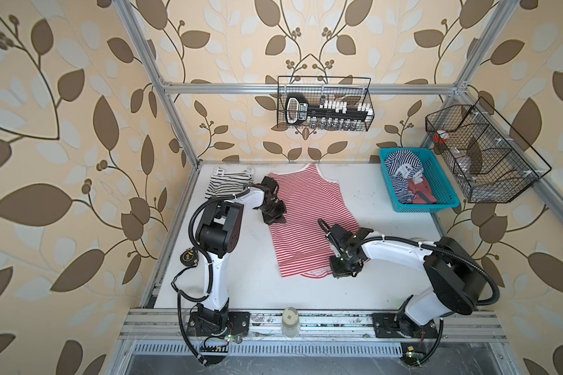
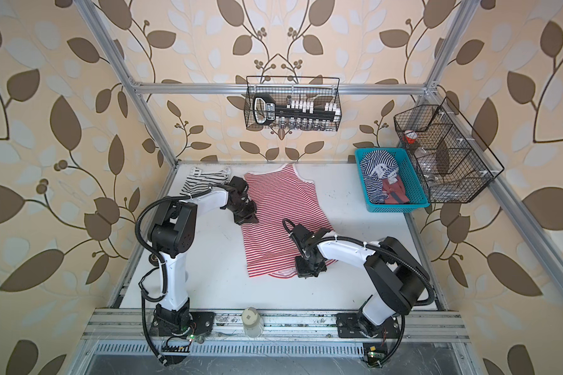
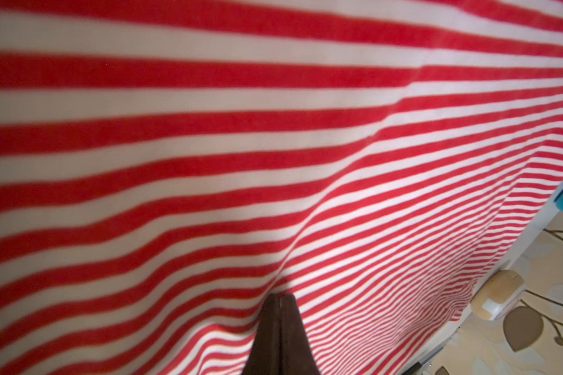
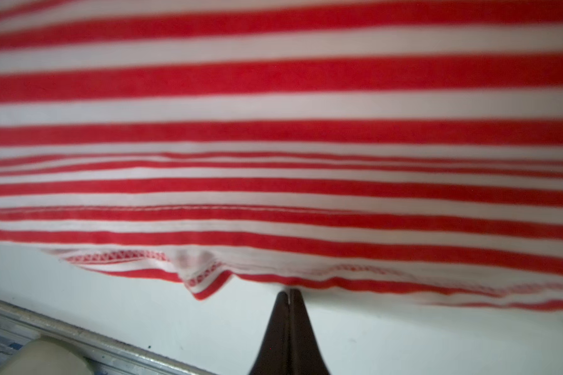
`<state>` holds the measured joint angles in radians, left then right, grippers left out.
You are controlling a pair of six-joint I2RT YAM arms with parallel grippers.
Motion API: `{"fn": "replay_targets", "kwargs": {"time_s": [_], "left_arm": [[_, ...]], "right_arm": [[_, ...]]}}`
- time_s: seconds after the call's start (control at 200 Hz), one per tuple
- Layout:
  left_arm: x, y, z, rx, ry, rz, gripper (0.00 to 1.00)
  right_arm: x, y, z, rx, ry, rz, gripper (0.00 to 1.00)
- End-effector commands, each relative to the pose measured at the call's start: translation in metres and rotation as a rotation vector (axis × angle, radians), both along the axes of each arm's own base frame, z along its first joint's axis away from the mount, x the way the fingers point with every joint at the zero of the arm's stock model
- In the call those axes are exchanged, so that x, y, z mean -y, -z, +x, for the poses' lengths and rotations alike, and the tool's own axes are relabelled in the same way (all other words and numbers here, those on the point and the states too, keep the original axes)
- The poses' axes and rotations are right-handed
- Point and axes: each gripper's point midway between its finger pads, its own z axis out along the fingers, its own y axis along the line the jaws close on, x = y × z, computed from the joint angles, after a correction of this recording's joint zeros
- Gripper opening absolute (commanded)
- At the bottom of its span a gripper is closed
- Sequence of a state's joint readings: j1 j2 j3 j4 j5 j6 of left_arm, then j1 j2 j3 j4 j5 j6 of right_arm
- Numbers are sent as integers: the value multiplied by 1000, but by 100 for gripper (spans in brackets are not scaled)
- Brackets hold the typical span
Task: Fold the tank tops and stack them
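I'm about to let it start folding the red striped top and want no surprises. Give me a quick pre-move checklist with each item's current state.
1. Red-striped tank top spread flat on the table: mostly ok; the near hem is rumpled, with a lower layer peeking out.
2. Left gripper shut, tips at the top's left edge: ok; whether it pinches cloth, cannot tell.
3. Right gripper shut, tips at the near hem: ok; grip on cloth, cannot tell.
4. Black-striped tank top already folded at the far left corner: ok.
5. Blue basket apart from the red top: ok.
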<state>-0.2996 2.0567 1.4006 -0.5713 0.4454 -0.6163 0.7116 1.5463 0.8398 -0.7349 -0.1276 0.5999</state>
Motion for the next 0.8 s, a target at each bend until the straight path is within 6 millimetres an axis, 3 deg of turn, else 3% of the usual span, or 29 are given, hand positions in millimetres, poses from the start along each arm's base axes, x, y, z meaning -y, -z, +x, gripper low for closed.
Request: {"fn": "replay_targets", "kwargs": {"time_s": [0.0, 0.13, 0.245, 0.35, 0.45, 0.565, 0.585, 0.725, 0.795], "left_arm": [[-18, 11, -27, -92, -85, 68, 1], [-11, -28, -14, -6, -89, 35, 5], [-4, -67, 15, 95, -58, 27, 11], [-1, -82, 46, 153, -4, 66, 14], [7, -77, 71, 165, 57, 86, 13], [12, -49, 89, 135, 103, 109, 9], [14, -52, 96, 152, 106, 106, 8], [18, -22, 104, 127, 137, 112, 4], [15, -12, 104, 114, 139, 122, 2]], "right_arm": [[17, -19, 7, 46, 30, -15, 0], [37, -32, 31, 105, 123, -7, 8], [51, -31, 50, 130, 184, -24, 20], [56, -25, 64, 140, 223, -30, 24], [57, -20, 77, 155, 253, -21, 25], [55, -12, 87, 148, 272, -2, 25], [55, -10, 87, 142, 272, -2, 25], [65, 5, 88, 84, 268, -46, 22], [75, 13, 91, 46, 260, -89, 12]]}}
